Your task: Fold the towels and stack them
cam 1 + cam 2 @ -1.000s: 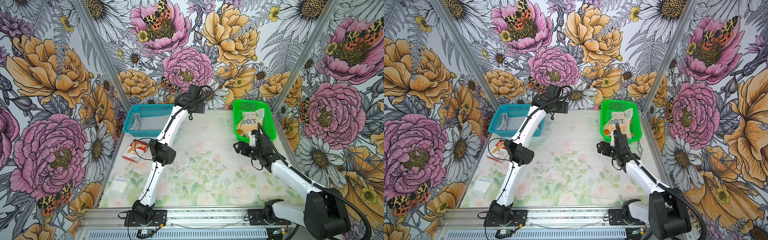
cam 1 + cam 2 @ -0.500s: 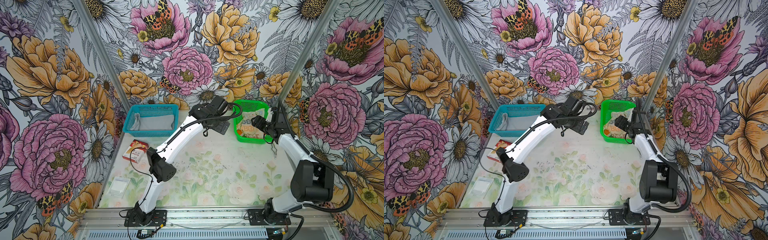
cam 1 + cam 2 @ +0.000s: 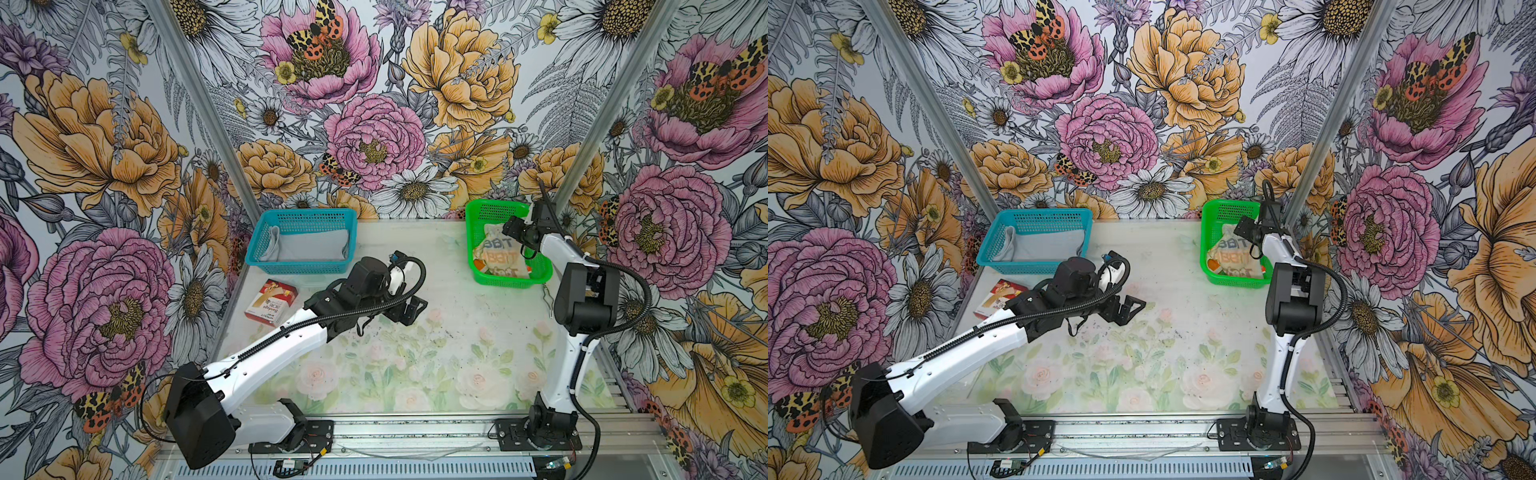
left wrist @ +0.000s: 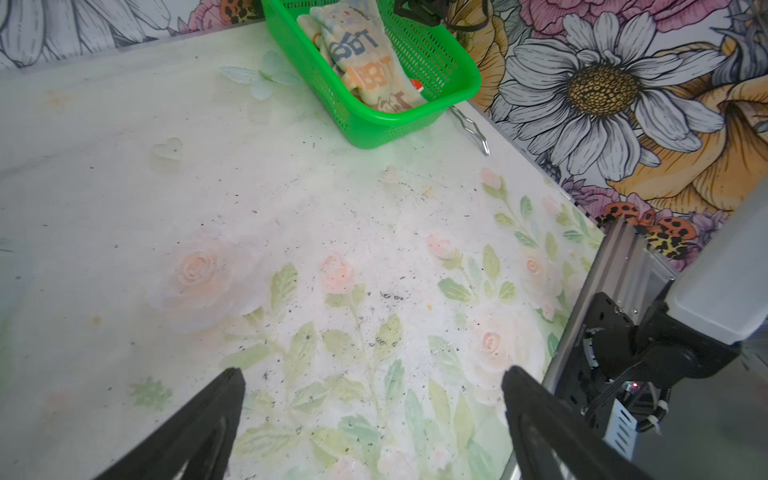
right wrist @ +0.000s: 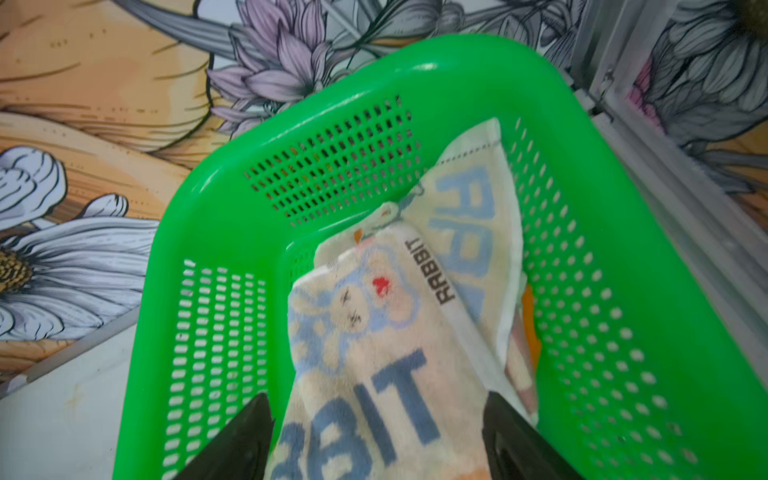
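A cream towel with blue and orange RABBIT lettering lies crumpled in the green basket. A bit of an orange towel peeks out beneath it. A light grey towel lies flat in the blue basket. My right gripper hangs open over the green basket, with its fingers on either side of the cream towel. My left gripper is wide open and empty, high over the middle of the table.
A red-and-white box lies on the table in front of the blue basket, beside my left forearm. A thin bent wire lies against the right wall by the green basket. Both baskets stand at the back edge.
My left arm has swung from the back, by the blue basket, forward over the table's middle. My right gripper has moved farther back over the green basket.
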